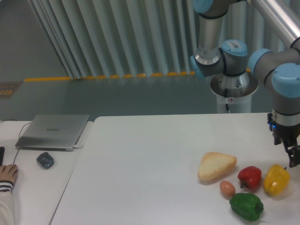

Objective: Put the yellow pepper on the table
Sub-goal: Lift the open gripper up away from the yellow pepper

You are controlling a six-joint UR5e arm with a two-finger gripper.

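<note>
Near the right edge of the table (140, 154), the yellow pepper (276, 179) rests on the white surface, just beside the red pepper (250, 176) to its left. Directly above and slightly right of the yellow pepper hangs the gripper (294, 157), partly cut off by the frame edge, so whether its fingers are spread or closed cannot be told; it is well above the pepper's top, not touching it. A green pepper (246, 206) lies in front of the red one, with a small brown egg (227, 188) just beside them and a wedge of bread (216, 166) a little further left. On the adjoining desk (33, 187) at the left sit a closed laptop (54, 131) and a dark mouse (45, 160), and a person's hand (8, 174) rests at the frame edge
</note>
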